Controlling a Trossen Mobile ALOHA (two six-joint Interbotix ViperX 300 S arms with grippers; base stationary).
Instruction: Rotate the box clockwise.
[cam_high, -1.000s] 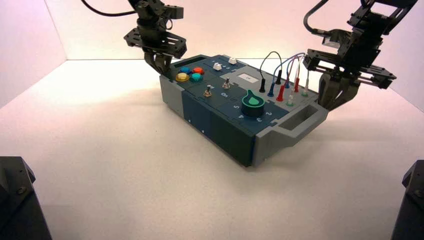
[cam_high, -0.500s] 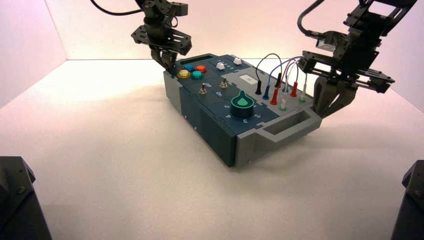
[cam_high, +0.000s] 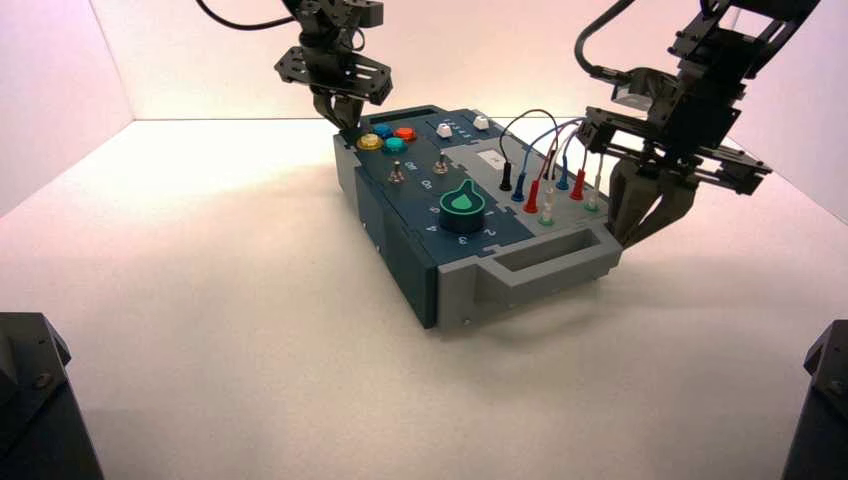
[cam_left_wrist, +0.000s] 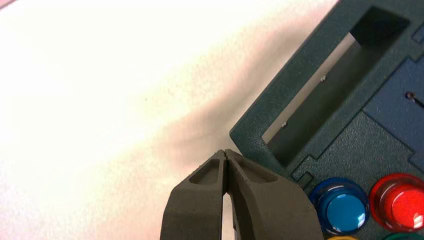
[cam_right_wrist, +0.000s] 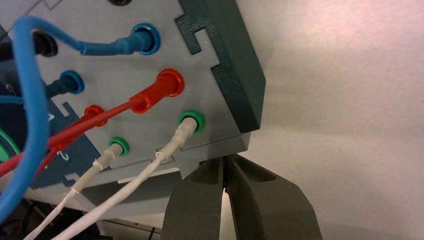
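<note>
Since the earlier frame, the box (cam_high: 400, 250) has turned a bit more: its near grey handle (cam_high: 565, 272) has swung left, and its far end has slid a little to the right. Now the box sits in the middle of the table (cam_high: 250, 350), still slanted, with its far end leaning left. Left gripper (cam_left_wrist: 226, 153) is pinched shut with nothing in it, at the far left corner by the blue button (cam_left_wrist: 344, 209). Right gripper (cam_right_wrist: 224, 158) is pinched shut and empty too, at the near right corner by the white wires (cam_right_wrist: 172, 144).

To turn it well, the right one should push the near end gently left while the left one nudges the far end right. Both should go slowly and together, or the box may just slide. Tips should stay low on the sides, away from the wires.
</note>
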